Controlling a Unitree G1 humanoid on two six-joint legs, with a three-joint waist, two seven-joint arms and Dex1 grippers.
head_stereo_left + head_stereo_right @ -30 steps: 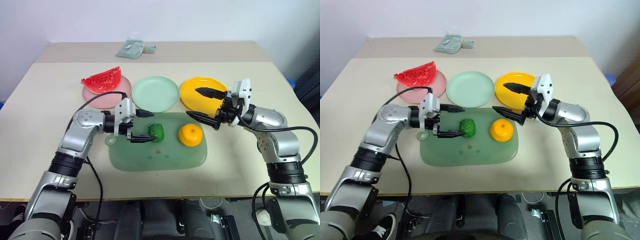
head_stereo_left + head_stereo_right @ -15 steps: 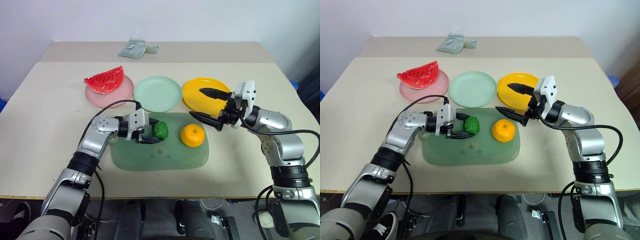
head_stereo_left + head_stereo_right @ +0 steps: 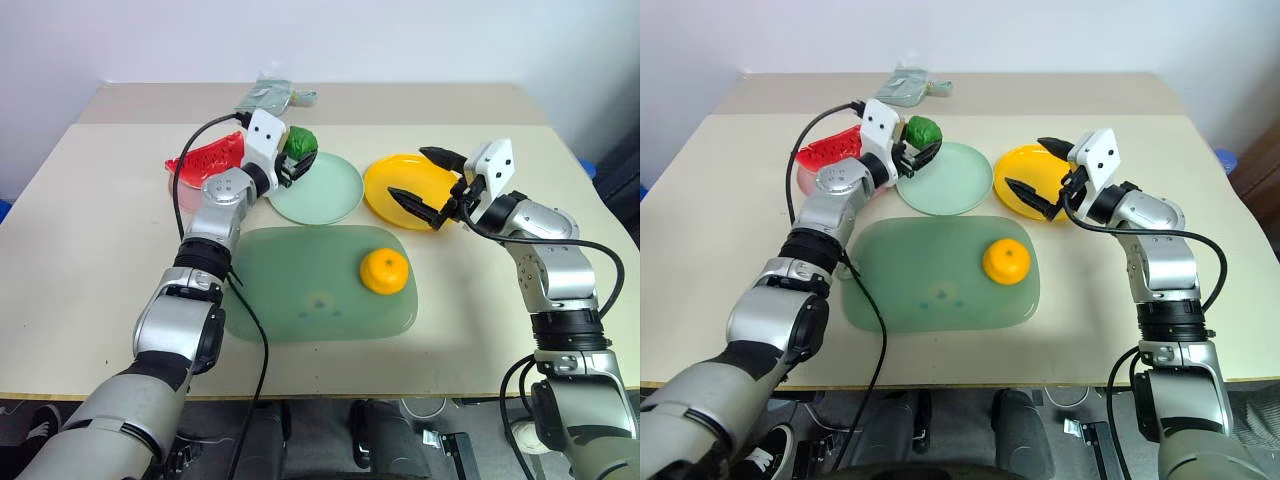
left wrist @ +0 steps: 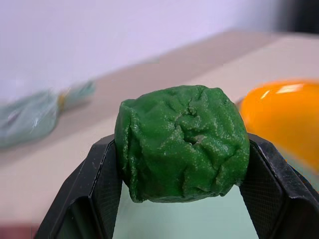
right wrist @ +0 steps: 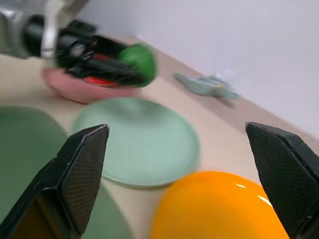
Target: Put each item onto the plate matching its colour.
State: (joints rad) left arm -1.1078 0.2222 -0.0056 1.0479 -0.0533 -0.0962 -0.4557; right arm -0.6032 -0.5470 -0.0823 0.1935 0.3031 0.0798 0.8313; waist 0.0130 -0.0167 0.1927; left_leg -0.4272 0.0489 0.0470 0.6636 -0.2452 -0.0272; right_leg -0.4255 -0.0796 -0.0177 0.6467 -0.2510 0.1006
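My left gripper [image 3: 298, 150] is shut on the bumpy dark-green lump [image 4: 182, 142] and holds it in the air over the far left rim of the pale mint green plate [image 3: 325, 190]. The red watermelon wedge [image 3: 205, 160] lies on the pink plate [image 3: 172, 184], partly behind my left arm. On the translucent green mat [image 3: 300, 295] sits the round orange [image 3: 384, 271]. My right gripper [image 3: 425, 178] hangs open above the yellow-orange plate [image 3: 395, 178], with nothing between its fingers.
A pale green pouch [image 3: 270, 97] lies at the back of the table, behind the plates. The three plates stand in a row just beyond the mat. Bare tabletop [image 3: 90, 220] stretches to the left and right of the mat.
My left gripper closed on the green lump, lifted it off the mat and carried it back over the mint plate's rim. My right gripper drifted slightly further over the yellow-orange plate.
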